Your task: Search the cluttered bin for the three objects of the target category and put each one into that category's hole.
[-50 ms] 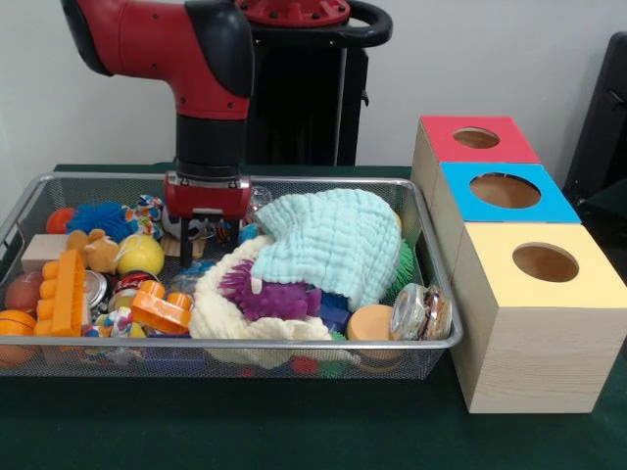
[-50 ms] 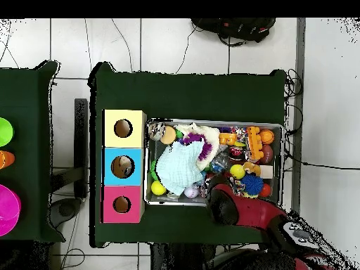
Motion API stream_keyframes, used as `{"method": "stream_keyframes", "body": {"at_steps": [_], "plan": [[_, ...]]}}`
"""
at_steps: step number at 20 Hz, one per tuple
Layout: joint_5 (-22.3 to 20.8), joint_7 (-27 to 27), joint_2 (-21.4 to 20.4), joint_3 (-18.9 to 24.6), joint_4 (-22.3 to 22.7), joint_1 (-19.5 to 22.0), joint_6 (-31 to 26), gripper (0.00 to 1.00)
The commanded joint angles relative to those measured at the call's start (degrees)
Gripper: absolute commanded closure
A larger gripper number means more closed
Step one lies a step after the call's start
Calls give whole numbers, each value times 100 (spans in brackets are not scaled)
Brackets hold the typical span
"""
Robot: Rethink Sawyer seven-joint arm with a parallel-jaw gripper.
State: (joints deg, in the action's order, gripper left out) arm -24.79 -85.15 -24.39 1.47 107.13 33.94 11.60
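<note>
In the front view, your gripper (image 1: pixel 201 240) hangs low inside the wire bin (image 1: pixel 431 284), at its far side among toys; it is open. In the overhead view, the arm (image 2: pixel 242 207) covers the bin's (image 2: pixel 283 151) lower edge, with three hole boxes (image 2: pixel 124 166) alongside.

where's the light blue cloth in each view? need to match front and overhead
Front view: the light blue cloth lies right of centre in the wire bin, draped over the clutter.
Overhead view: the same cloth sits in the bin's left part, on the side toward the boxes.
Shared landmark: the blue-topped box, the middle one of three, stands beside the bin on the cloth's side.
</note>
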Motion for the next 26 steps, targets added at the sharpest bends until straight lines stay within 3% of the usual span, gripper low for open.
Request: {"method": "stream_keyframes", "body": {"at_steps": [1, 5, 6, 12, 22, 26], "plan": [[159, -1461, 303, 521, 103, 263, 679, 0], [211, -1354, 251, 419, 85, 201, 610, 0], [171, -1302, 243, 487, 79, 261, 564, 100], [74, -1327, 259, 741, 147, 542, 521, 100], [211, -1330, 126, 754, 294, 561, 400, 100], [265, -1235, -56, 834, 379, 635, -49, 100]]}}
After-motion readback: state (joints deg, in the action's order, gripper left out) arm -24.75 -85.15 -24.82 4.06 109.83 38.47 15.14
